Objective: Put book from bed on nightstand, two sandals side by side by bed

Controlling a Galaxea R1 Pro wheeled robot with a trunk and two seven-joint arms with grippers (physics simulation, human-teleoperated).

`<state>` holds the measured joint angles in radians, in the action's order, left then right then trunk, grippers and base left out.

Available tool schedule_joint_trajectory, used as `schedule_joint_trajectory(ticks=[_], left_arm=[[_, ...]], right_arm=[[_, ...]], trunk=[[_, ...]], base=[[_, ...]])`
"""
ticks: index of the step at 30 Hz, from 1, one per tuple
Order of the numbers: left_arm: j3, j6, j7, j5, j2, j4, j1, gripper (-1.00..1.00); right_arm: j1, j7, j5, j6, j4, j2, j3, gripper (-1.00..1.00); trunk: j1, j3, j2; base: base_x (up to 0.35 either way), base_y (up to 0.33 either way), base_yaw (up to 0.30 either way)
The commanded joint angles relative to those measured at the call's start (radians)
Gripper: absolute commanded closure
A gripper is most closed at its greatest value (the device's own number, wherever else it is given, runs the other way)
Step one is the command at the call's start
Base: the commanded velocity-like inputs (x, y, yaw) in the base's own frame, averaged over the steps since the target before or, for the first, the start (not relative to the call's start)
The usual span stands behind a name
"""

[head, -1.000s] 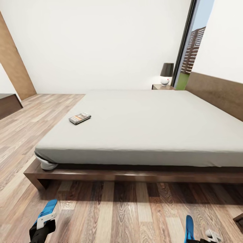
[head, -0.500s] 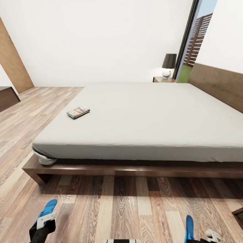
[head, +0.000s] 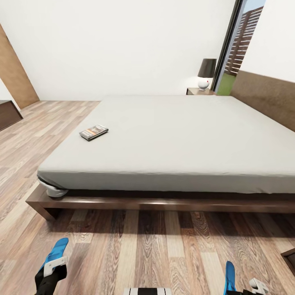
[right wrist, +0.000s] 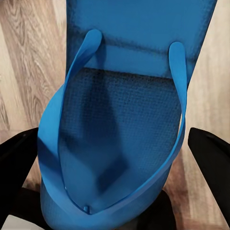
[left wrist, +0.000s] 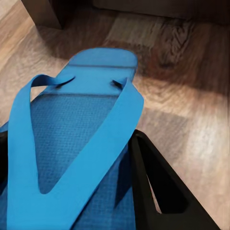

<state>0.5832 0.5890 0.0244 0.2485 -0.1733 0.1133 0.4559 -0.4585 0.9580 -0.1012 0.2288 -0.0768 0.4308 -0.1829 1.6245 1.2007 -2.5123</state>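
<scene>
The book (head: 94, 132) lies flat near the left edge of the white mattress of the bed (head: 172, 139). Beyond the bed's far corner stands a nightstand (head: 199, 91). At the lower left, over the floor in front of the bed, my left gripper (head: 51, 271) is shut on a blue sandal (head: 57, 250). The left wrist view has that sandal (left wrist: 81, 134) between black fingers (left wrist: 153, 187). My right gripper (head: 241, 289), at the lower right, is shut on the other sandal (head: 230, 276). In the right wrist view, this sandal (right wrist: 124, 96) sits between the fingers (right wrist: 211, 148).
A black-shaded lamp (head: 206, 73) stands on the nightstand, next to a tall window (head: 241, 41). The brown headboard (head: 266, 98) runs along the right wall. A dark low cabinet (head: 8, 115) stands at the far left. A dark corner (head: 289, 258) shows at the lower right. Wood floor lies before the bed.
The whole picture has shifted up a little, so the camera has moved. Both grippers keep their hold on the sandals; the left one sits slightly higher in the picture.
</scene>
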Motion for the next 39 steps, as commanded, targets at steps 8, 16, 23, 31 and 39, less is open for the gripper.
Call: schedule_joint_trajectory(ticks=[8,16,23,31,39], left_arm=[[0.010,0.099,0.000,0.009,0.000,0.003,0.001,1.00],[0.012,0.106,0.000,0.008,-0.003,0.013,0.001,1.00],[0.013,0.106,0.000,0.008,-0.003,0.055,0.001,1.00],[0.012,0.106,0.000,0.008,-0.003,0.056,0.000,1.00],[0.012,0.105,0.000,0.008,-0.002,0.053,0.000,1.00]], right_arm=[[0.000,0.002,-0.011,0.010,0.000,0.000,0.001,1.00],[0.000,0.001,-0.010,0.010,0.000,0.000,0.002,1.00],[0.000,0.001,-0.009,0.010,-0.001,0.000,0.002,1.00],[-0.001,0.001,-0.010,0.010,0.000,0.000,0.001,1.00],[0.000,0.005,-0.011,0.012,-0.001,0.001,-0.002,1.00]], trunk=[[0.000,0.001,0.000],[0.000,0.001,0.000],[0.000,0.001,0.000],[0.003,0.028,-0.002],[0.007,0.059,-0.004]], base=[[0.000,0.000,0.000],[0.000,0.000,0.000],[0.000,0.000,0.000],[0.000,0.000,0.000],[0.000,0.000,0.000]])
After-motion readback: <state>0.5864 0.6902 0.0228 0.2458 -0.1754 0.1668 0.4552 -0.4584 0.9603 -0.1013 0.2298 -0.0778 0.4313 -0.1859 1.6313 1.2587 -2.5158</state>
